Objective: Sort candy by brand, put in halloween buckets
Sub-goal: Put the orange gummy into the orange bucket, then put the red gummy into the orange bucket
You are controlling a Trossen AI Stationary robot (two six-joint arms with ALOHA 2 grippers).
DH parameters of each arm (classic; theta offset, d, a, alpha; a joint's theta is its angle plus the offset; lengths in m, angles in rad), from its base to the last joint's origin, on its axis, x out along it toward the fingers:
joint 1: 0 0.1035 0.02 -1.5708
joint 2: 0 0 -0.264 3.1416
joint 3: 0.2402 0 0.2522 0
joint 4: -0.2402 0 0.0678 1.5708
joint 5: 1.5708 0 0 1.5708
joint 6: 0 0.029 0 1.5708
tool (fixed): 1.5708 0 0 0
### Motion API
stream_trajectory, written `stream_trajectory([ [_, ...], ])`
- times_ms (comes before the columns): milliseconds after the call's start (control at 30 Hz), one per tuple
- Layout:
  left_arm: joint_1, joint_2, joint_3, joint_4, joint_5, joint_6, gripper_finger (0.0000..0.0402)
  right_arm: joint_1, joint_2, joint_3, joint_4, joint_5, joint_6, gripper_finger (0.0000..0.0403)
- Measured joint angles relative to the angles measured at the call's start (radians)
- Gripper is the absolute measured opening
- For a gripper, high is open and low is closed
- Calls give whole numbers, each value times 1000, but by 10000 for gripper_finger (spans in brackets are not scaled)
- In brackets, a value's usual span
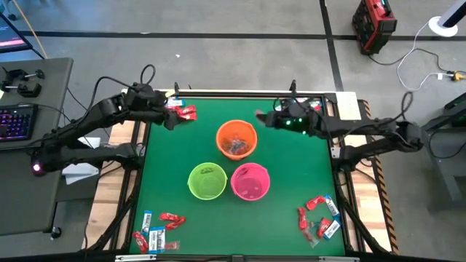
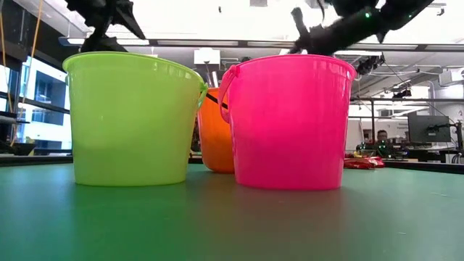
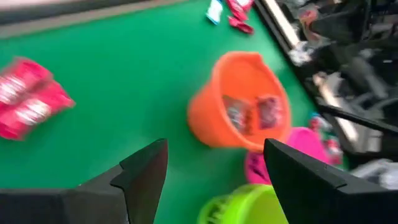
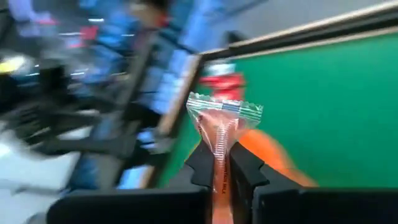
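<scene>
Pinching a crinkly clear wrapped candy (image 4: 222, 127) between its dark fingers, the right gripper (image 1: 261, 116) hangs near the round orange bucket (image 1: 237, 138), which seems to hold a few clear-wrapped pieces. The left gripper (image 3: 214, 171) stands spread and empty beside glossy red candies (image 1: 186, 112). Smooth plastic green bucket (image 1: 207, 181) and pink bucket (image 1: 250, 181) sit on the felt-like green table (image 1: 291, 167).

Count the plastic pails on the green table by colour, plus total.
Orange round plastic pail: 1
Lime green round plastic pail: 1
Hot pink round plastic pail: 1
Total: 3
</scene>
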Motion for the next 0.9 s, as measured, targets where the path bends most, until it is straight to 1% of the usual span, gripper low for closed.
stream_trajectory([
  [67, -52, 0, 0, 16, 1, -74, 255, 44, 38, 0, 83, -26, -12, 12],
  [133, -115, 0, 0, 52, -3, -151, 255, 81, 73, 0, 124, -52, -15, 12],
  [233, -223, 0, -8, 159, -12, -263, 255, 115, 115, 0, 131, -60, -62, 16],
  [300, -299, 4, -18, 260, -22, -329, 255, 118, 136, 0, 129, -82, -87, 30],
  [367, -371, 11, -20, 338, -57, -380, 255, 114, 150, 13, 107, -104, -138, 58],
  [433, -435, 20, -20, 404, -116, -425, 255, 107, 167, 41, 78, -106, -208, 95],
  [533, -508, 36, -20, 454, -207, -461, 255, 94, 195, 86, 9, -108, -277, 160],
  [600, -543, 49, -20, 472, -237, -476, 255, 88, 203, 116, -37, -118, -306, 203],
  [667, -572, 59, -20, 470, -243, -483, 255, 82, 204, 147, -75, -140, -333, 239],
  [733, -603, 74, -18, 475, -244, -483, 255, 77, 198, 179, -111, -158, -359, 263],
  [800, -650, 104, -19, 465, -231, -493, 255, 75, 187, 213, -145, -171, -402, 276],
  [900, -759, 174, -18, 465, -149, -544, 255, 70, 162, 270, -215, -176, -470, 280],
])
